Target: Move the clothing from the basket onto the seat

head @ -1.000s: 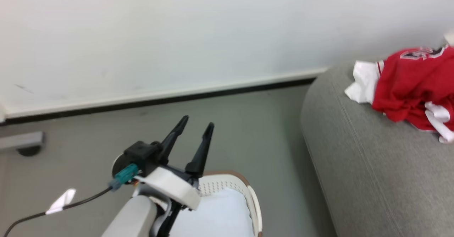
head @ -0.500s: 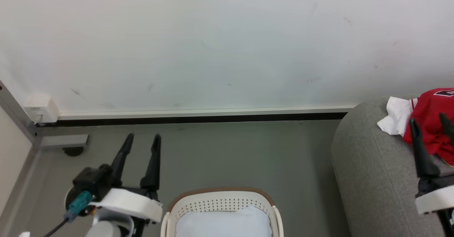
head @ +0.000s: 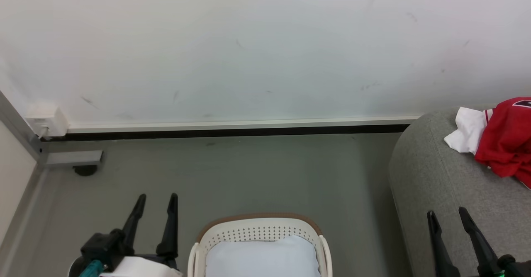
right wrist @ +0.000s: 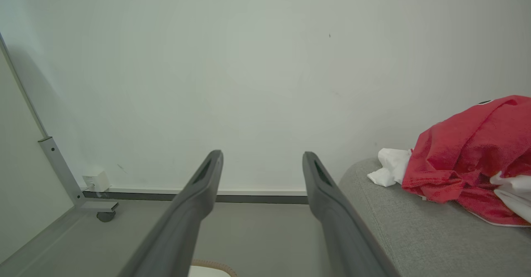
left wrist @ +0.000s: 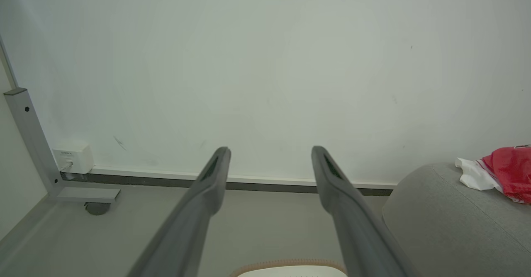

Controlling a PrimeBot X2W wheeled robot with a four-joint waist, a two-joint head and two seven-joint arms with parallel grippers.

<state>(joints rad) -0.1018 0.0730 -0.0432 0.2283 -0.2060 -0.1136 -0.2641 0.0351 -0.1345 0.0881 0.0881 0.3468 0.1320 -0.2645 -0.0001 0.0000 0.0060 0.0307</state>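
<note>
The clothing, a red jersey [head: 507,144] with a white garment [head: 466,132] beside it, lies bunched on the grey seat [head: 439,177] at the right; the jersey [right wrist: 468,161] also shows in the right wrist view and, small, at the far right edge [left wrist: 512,171] of the left wrist view. The cream basket [head: 257,231] with a brown rim stands at the bottom centre, a pale blue-white cushion [head: 261,258] inside it. My left gripper [head: 157,199] is open, left of the basket. My right gripper [head: 448,215] is open over the seat's front, nothing between its fingers.
A white wall [head: 249,49] with a dark baseboard [head: 232,131] runs across the back. A metal frame foot with a caster [head: 83,167] and a white wall box [head: 45,121] sit at the far left. Grey floor [head: 257,173] lies between basket and wall.
The head view has swung left, bringing the basket to the centre. Both grippers have dropped lower in the picture, still open and empty. The clothing stays on the seat.
</note>
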